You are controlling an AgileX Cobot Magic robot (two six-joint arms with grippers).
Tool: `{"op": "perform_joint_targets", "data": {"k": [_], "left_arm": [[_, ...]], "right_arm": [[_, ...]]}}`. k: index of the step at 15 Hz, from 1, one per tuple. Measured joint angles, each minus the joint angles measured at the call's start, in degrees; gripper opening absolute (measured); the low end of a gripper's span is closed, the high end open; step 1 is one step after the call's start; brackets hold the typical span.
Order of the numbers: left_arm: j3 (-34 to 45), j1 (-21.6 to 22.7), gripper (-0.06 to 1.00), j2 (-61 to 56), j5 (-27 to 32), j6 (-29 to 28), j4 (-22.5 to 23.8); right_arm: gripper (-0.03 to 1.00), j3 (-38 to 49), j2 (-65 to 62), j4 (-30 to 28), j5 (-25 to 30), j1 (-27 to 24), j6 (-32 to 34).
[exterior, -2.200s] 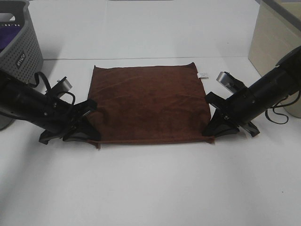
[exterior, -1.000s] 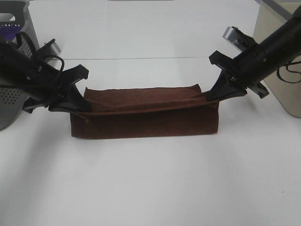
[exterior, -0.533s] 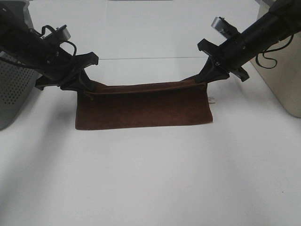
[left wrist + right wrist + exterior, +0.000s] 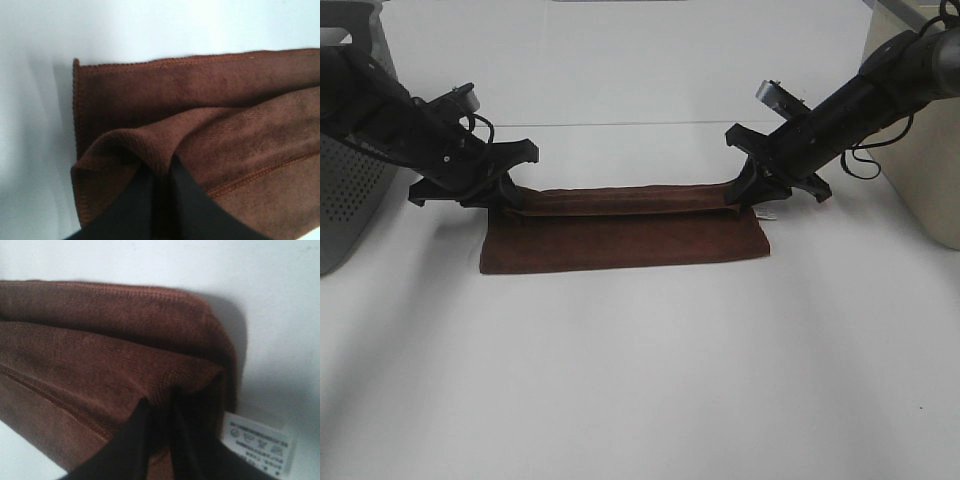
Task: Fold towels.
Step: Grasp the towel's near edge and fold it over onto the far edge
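A brown towel (image 4: 625, 238) lies folded in half on the white table (image 4: 640, 370), its fold toward the front. My left gripper (image 4: 508, 196) is shut on the towel's upper layer at its left far corner and sits low over the cloth. The left wrist view shows black fingers (image 4: 145, 200) pinching a ridge of the towel (image 4: 210, 115). My right gripper (image 4: 738, 196) is shut on the right far corner. In the right wrist view the fingers (image 4: 137, 435) clamp the towel (image 4: 100, 355), and a white care label (image 4: 257, 440) sticks out beside them.
A grey perforated laundry basket (image 4: 350, 190) stands at the left edge behind my left arm. A beige bin (image 4: 925, 160) stands at the right edge beside my right arm. The white table extends in front of the towel.
Both grippers lifted the towel's near edge, carried it to the back over the far edge, and have now lowered it almost onto the table. The towel went from flat to folded in half.
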Motion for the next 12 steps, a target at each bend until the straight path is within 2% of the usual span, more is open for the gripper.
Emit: {"op": "perform_joint_targets", "data": {"k": [1, 2, 3, 4, 5, 6, 7, 8, 12], "left_arm": [[0.0, 0.0, 0.09, 0.29, -0.63, 0.0, 0.17], [0.0, 0.0, 0.09, 0.29, -0.63, 0.0, 0.17], [0.0, 0.23, 0.24, 0.4, -0.69, 0.0, 0.74], [0.0, 0.23, 0.4, 0.4, -0.46, 0.0, 0.86], [0.0, 0.23, 0.55, 0.4, -0.06, 0.0, 0.92], [0.0, 0.23, 0.69, 0.11, 0.63, 0.0, 0.97], [0.0, 0.23, 0.8, -0.17, 1.55, 0.0, 1.32], [0.0, 0.23, 0.84, -0.69, 2.58, 0.0, 1.89], [0.0, 0.23, 0.86, -3.04, 4.01, -1.15, 7.16]], "right_arm": [[0.21, 0.0, 0.0, -0.57, -0.74, -0.06, 0.0], [0.21, 0.0, 0.0, -0.57, -0.74, -0.06, 0.0], [0.44, -0.06, 0.0, -0.86, -0.74, -0.23, 0.0], [0.58, -0.06, 0.0, -0.46, -0.29, -0.29, 0.0], [0.7, -0.17, -0.17, 0.06, 0.57, -0.29, 0.0], [0.76, -0.52, -0.17, 0.34, 1.15, -0.29, 0.0], [0.8, -0.57, -0.23, 0.46, 1.6, -0.29, 0.0], [0.81, -0.57, -0.57, 0.11, 2.46, -0.29, 0.11], [0.83, -0.57, -4.64, -6.53, 4.98, -0.57, 4.35]]}}
